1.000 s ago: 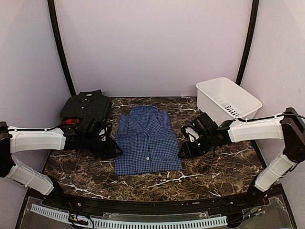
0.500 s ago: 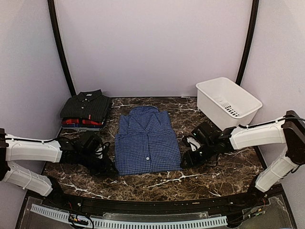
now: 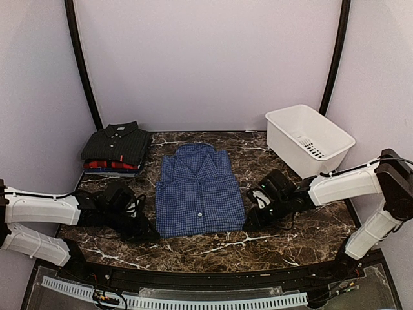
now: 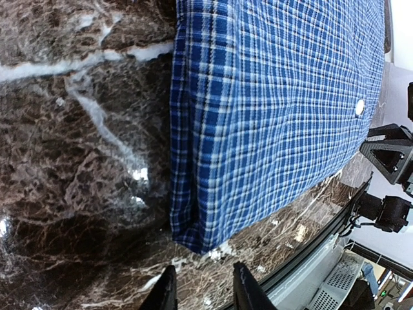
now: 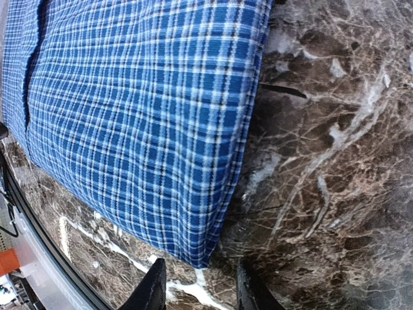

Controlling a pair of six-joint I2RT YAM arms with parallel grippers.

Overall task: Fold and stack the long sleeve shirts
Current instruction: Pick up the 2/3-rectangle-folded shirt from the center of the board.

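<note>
A blue checked long sleeve shirt (image 3: pixel 199 194) lies folded flat in the middle of the marble table, collar to the back. My left gripper (image 3: pixel 150 234) sits low at its near left corner. In the left wrist view that corner (image 4: pixel 200 242) lies just ahead of the open left gripper (image 4: pixel 205 294), with nothing between the fingers. My right gripper (image 3: pixel 249 223) is at the near right corner. The right wrist view shows that corner (image 5: pixel 201 257) just in front of the open, empty right gripper (image 5: pixel 200 290). A dark checked shirt (image 3: pixel 117 143) tops a folded stack with a red one (image 3: pixel 103 165) under it.
A white plastic basket (image 3: pixel 335 135) stands at the back right. The folded stack sits in the back left corner by the wall. The table's black front rail (image 3: pixel 206 279) runs close in front of both grippers.
Both arms have slid toward the table's near edge, from the shirt's sides down to its two near corners. Their jaws have narrowed a little. The blue shirt has not moved.
</note>
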